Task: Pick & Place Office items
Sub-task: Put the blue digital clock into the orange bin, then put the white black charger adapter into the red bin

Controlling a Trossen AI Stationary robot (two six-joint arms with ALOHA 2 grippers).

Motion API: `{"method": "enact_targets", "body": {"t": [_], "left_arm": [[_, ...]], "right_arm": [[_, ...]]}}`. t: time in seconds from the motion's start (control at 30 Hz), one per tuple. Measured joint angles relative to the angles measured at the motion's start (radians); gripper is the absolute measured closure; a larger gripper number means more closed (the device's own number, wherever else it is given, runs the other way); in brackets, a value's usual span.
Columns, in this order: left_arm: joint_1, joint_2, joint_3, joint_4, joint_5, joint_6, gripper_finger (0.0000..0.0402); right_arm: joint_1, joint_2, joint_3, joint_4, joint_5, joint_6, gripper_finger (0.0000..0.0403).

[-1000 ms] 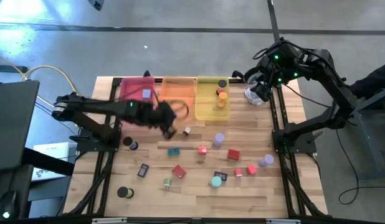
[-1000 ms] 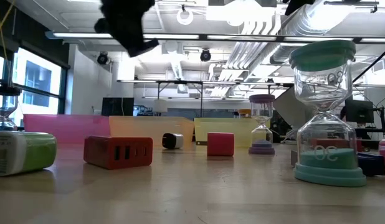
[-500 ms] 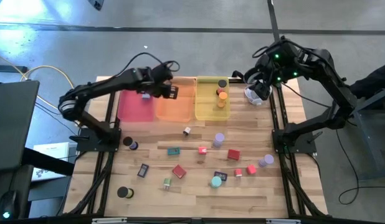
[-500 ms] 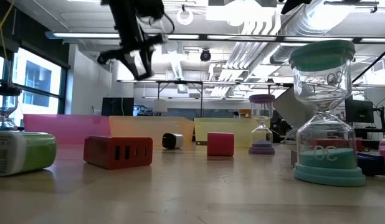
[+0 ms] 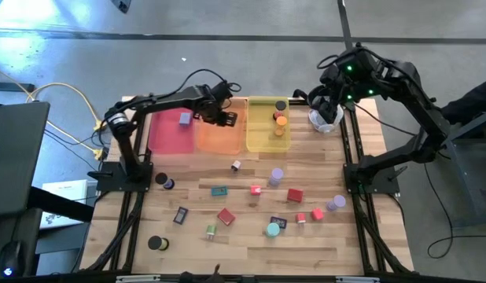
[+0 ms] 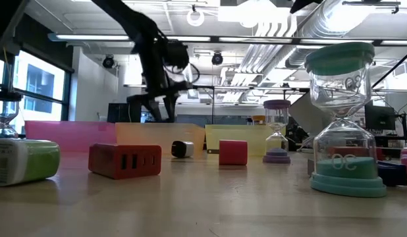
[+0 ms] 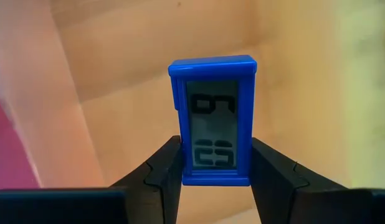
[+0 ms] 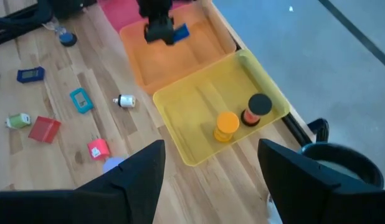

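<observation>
Left hand (image 7: pixel 210 180) clamps a blue timer (image 7: pixel 212 118) by its lower end above the orange tray (image 5: pixel 221 135); released from this height, it may bounce out.

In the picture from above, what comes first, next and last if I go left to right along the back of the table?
Pink tray → orange tray, with the left gripper holding a blue timer over it → yellow tray → white container under the right gripper.
</observation>
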Motion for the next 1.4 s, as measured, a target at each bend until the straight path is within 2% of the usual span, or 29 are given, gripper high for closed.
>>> {"method": "enact_targets", "body": {"t": [0.53,0.6,0.77,0.97,1.23,1.4], "left_arm": [[0.003,0.109,-0.001,0.021,-0.016,0.033,0.0264],[0.004,0.114,-0.001,0.028,-0.016,0.033,0.0244],[0.007,0.114,-0.001,0.038,-0.020,0.034,0.0163],[0.007,0.113,-0.001,0.037,-0.016,0.083,0.0138],[-0.001,0.024,0.000,-0.004,0.047,0.206,0.0135],[-0.035,-0.055,0.052,-0.121,0.032,0.177,0.0143]], "right_arm": [[0.000,0.059,0.000,0.020,0.039,-0.037,0.0156],[0.000,0.067,0.000,0.020,0.047,-0.044,0.0156],[0.000,0.073,0.000,0.020,0.053,-0.063,0.0156],[0.000,0.073,0.000,0.025,0.053,-0.065,0.0156],[0.000,0.073,0.000,0.025,0.052,-0.080,0.0156],[0.000,0.073,0.000,0.025,0.050,-0.085,0.0156]]}}
